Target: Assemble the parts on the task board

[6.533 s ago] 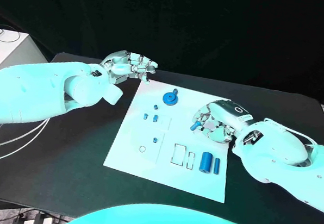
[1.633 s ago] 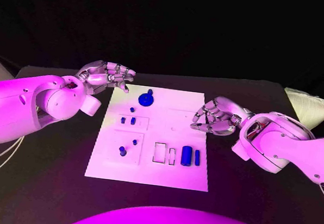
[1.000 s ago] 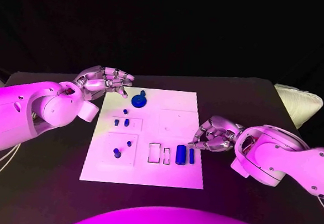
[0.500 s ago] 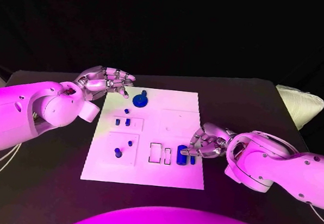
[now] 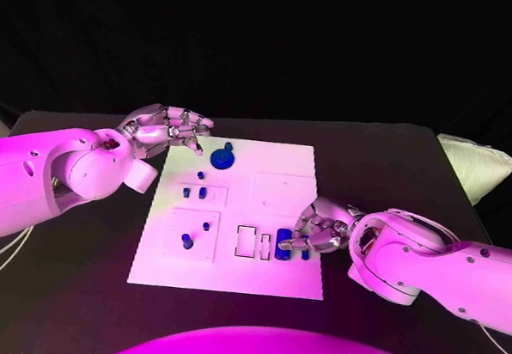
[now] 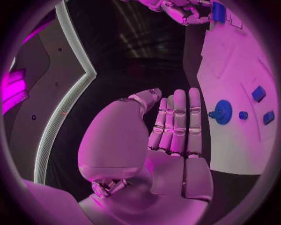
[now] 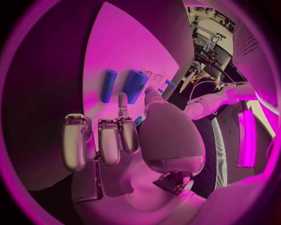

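A white task board (image 5: 228,265) is seen flat in the middle of a black table (image 5: 383,157), with small blue parts on it. The right hand (image 5: 317,228) is lowered over the board's right edge, its fingers curled down at a thick blue cylinder (image 5: 284,237); a thinner blue rod (image 5: 305,252) lies just beside it, partly hidden under the hand. In the right wrist view the fingertips (image 7: 123,101) are by the cylinder (image 7: 135,85), but whether they reach it and it is actually gripped cannot be told. The left hand (image 5: 168,125) is held off the board's far left corner, fingers loosely curled with nothing in them. A round blue knob (image 5: 222,158) stands near it. Smaller blue pieces (image 5: 194,193) sit in the board's left recesses, too small to make out.
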